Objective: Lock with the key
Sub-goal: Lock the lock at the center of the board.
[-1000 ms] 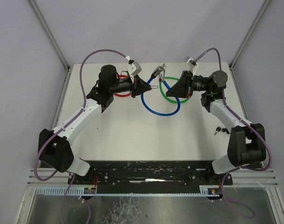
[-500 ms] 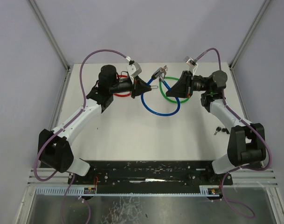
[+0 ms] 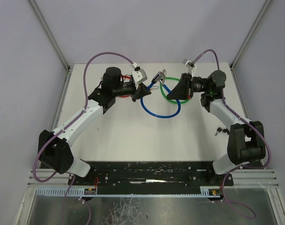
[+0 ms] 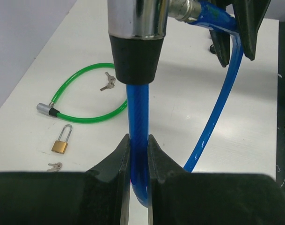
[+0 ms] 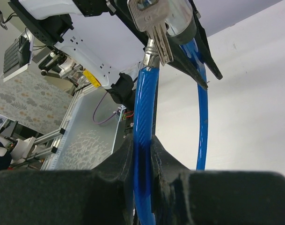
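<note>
A blue cable lock hangs in a loop between my two grippers above the table's far middle. Its chrome lock head with a black collar stands right in front of my left gripper, which is shut on the blue cable just below that collar. My right gripper is shut on the cable's other leg, under its metal end. A silver key hangs beside the lock head; whether it sits in the keyhole I cannot tell. From above, the left gripper and right gripper face each other.
A green cable lock lies on the table with small keys inside its loop. A brass padlock and more keys lie near it. A red cable shows behind the left arm. Dark keys lie by the right arm.
My left gripper has dipped a little and turned, carrying the lock head with it. The right gripper has edged slightly lower. Both grips on the blue cable are unchanged.
</note>
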Tool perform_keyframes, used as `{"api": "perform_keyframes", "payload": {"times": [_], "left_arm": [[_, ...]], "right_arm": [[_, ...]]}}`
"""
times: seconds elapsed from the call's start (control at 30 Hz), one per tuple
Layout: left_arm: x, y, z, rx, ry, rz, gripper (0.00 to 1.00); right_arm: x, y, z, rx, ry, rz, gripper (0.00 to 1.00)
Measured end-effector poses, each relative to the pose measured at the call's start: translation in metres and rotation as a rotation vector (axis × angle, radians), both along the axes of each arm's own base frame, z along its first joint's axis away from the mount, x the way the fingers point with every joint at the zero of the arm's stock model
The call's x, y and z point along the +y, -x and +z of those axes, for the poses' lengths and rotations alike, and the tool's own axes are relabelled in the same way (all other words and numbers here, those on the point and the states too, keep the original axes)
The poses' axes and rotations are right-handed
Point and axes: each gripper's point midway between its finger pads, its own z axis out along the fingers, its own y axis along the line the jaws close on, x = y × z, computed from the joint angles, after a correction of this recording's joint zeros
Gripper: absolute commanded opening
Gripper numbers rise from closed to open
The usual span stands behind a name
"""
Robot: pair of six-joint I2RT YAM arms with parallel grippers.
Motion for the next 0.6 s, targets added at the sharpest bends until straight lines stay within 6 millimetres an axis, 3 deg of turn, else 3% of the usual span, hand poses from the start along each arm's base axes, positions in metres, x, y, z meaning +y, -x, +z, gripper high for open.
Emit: {"api": "perform_keyframes", "payload": {"times": [0.43,0.6], "left_arm": [[0.003,0.006,0.002,-0.065,-0.051,-0.018,0.0],[0.005,0.005,0.012,-0.096,-0.07,-0.022,0.0]], "right_arm": [[-0.001,0.0,0.0,0.089,0.025,0.027,0.0],[-0.001,0.002,-0.001,0.109,0.03,0.035,0.0]]}}
